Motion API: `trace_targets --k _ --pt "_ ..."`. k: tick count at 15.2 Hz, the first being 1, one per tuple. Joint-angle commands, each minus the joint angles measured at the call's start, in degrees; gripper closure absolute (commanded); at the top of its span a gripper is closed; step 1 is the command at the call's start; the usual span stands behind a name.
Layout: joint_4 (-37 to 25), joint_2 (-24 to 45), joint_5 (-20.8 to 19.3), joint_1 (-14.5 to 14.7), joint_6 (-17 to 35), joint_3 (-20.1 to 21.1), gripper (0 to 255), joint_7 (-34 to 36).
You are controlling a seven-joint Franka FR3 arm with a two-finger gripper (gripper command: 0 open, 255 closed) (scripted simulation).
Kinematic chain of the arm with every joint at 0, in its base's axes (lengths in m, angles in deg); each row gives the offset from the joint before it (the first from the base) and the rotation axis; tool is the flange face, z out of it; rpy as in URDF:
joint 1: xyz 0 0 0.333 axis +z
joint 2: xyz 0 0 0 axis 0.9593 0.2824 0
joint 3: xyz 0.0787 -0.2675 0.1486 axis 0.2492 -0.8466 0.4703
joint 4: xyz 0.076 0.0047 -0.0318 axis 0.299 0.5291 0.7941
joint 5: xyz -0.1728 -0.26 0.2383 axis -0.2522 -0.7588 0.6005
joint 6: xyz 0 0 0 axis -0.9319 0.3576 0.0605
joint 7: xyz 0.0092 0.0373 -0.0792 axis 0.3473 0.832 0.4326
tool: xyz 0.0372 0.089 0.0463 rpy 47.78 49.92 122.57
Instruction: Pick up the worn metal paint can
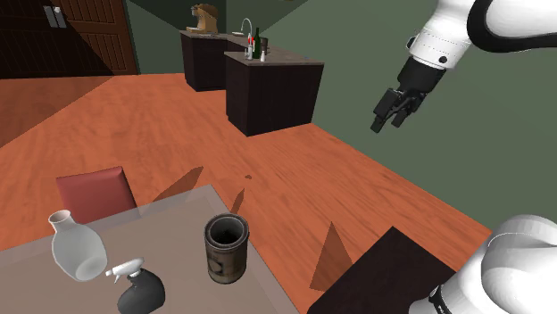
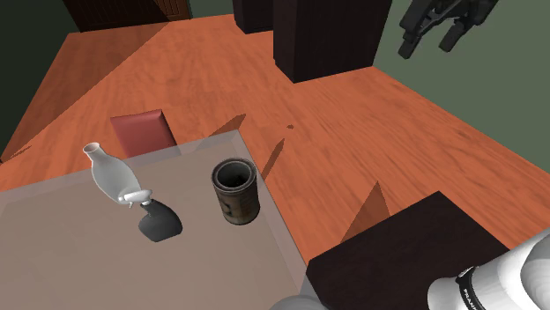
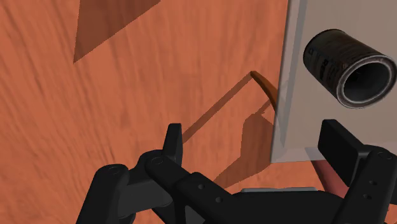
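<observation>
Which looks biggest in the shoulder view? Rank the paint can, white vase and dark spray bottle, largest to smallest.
1. White vase and paint can: near alike, not ranked apart.
2. Dark spray bottle: smallest, though the picture's edge cuts it.

open air above paint can (image 1: pixel 226 254), spray bottle (image 1: pixel 141 290) and white vase (image 1: pixel 78 252) near, not touching it

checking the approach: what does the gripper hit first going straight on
The gripper would likely meet the wooden floor beside the table first; the paint can sits off its line, depth unclear.
</observation>
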Motion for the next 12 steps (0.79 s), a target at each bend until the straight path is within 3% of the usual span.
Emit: trace_targets --k 1,12 --pt "0.0 0.0 0.0 0.0 0.0 0.0 0 0.0" --pt "6.9 11.4 3.9 1.7 17.4 9.9 0 11.2"
